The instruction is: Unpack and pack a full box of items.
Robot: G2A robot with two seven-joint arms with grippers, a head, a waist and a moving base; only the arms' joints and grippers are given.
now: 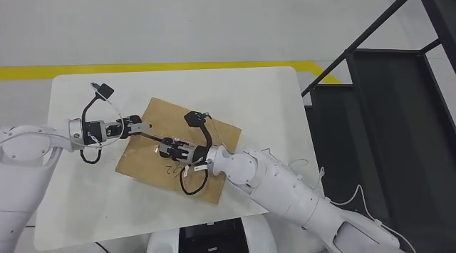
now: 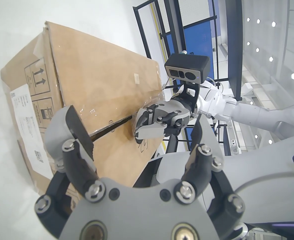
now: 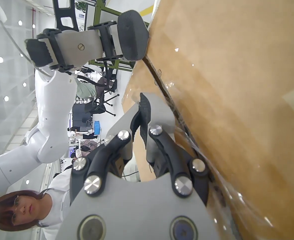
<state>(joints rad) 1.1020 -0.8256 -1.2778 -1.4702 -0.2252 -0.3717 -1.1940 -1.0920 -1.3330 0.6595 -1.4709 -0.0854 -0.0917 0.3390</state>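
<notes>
On the white table [image 1: 71,203], the left gripper [image 1: 140,127] sits at the left edge of the cardboard box [image 1: 135,159] with its jaws spread wide. One pad [image 3: 133,36] touches the box's top edge where the seam [image 2: 114,125] ends. The box lies in the middle of the table, turned at an angle, with its flaps down. A narrow dark gap runs along the seam under clear tape. Just right of the left gripper, the right gripper [image 1: 169,147] rests on the box top, fingers pinched together, tips pressed on the cardboard beside the seam. Black metal steps [image 1: 385,110] stand right of the table.
</notes>
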